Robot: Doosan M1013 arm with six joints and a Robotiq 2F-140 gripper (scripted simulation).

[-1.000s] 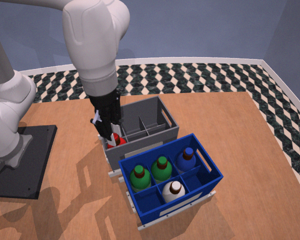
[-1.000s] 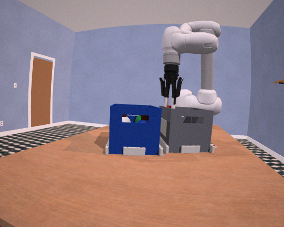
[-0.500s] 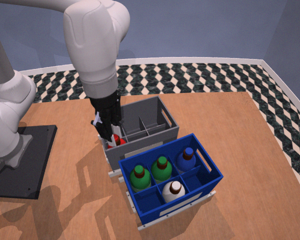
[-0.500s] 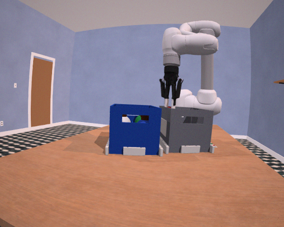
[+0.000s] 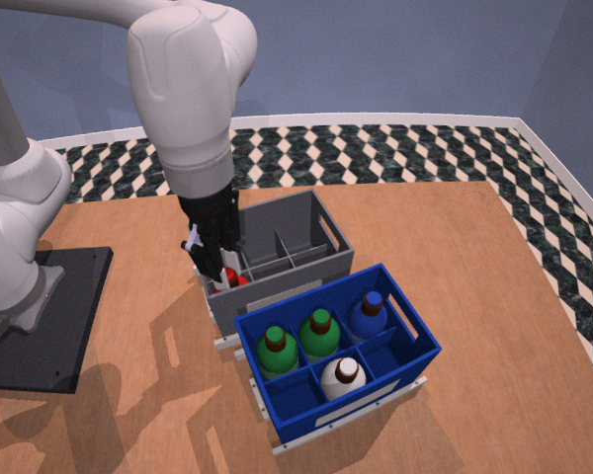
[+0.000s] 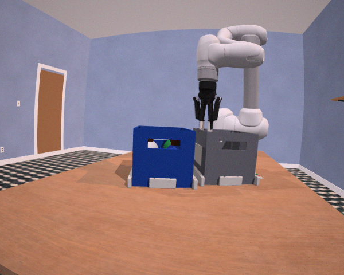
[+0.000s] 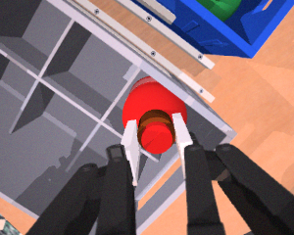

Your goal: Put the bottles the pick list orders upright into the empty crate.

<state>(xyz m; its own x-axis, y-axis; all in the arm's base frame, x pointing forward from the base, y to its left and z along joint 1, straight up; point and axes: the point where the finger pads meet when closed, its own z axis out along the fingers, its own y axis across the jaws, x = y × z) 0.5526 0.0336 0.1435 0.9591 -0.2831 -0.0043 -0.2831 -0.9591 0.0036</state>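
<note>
My gripper (image 5: 227, 276) (image 6: 206, 128) (image 7: 156, 129) points down and is shut on the neck of a red bottle (image 5: 242, 280) (image 7: 154, 100). The bottle is upright, low inside a corner compartment of the grey crate (image 5: 332, 276) (image 6: 231, 167) (image 7: 20, 157); whether its base touches the crate floor is hidden. The other grey compartments in view look empty. The blue crate (image 5: 297, 427) (image 6: 163, 167) (image 7: 250, 51) holds a green bottle (image 5: 277, 355), a second green bottle (image 5: 319, 338), a blue bottle (image 5: 367, 319) and a white bottle (image 5: 339, 379), all upright. The pick list (image 6: 260, 177) peeks out behind the grey crate, unreadable.
The crates stand close side by side, with light rails around their bases on the wooden table (image 5: 490, 326) (image 6: 166, 231). The black base plate (image 5: 56, 326) of the arm is left of them in the top view. Two front compartments of the blue crate are empty.
</note>
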